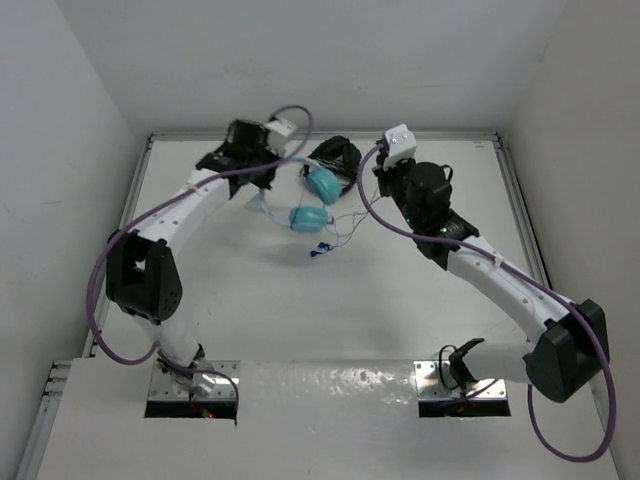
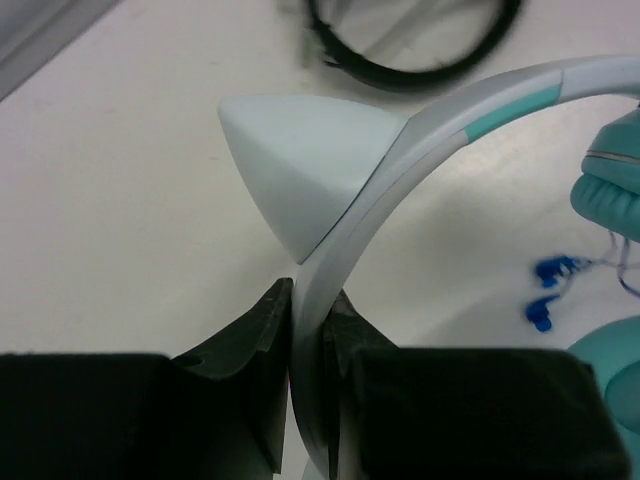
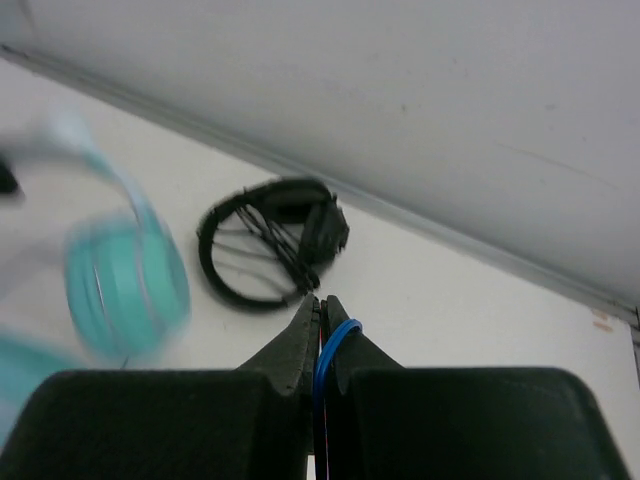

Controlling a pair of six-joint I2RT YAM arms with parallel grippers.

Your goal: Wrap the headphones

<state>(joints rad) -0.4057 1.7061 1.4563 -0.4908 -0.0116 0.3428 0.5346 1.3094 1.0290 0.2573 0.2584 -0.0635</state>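
The turquoise headphones [image 1: 310, 203] hang at the back middle of the table, two teal cups one above the other. My left gripper [image 2: 308, 300] is shut on their pale headband [image 2: 400, 160], which arcs up and right toward a teal cup [image 2: 612, 190]. My right gripper [image 3: 321, 312] is shut on the thin blue cable [image 3: 330, 350], a loop of it showing between the tips. Thin cable strands [image 1: 345, 228] run from the cups toward the right gripper [image 1: 385, 172]. The blue plug end [image 1: 320, 250] lies on the table. A blurred teal cup [image 3: 125, 285] shows in the right wrist view.
Black headphones with coiled black cable [image 1: 335, 158] lie at the back, just behind the teal cups; they also show in the right wrist view [image 3: 270, 245]. The back wall and a raised table rim [image 1: 320, 135] are close behind both grippers. Side rims run along both sides.
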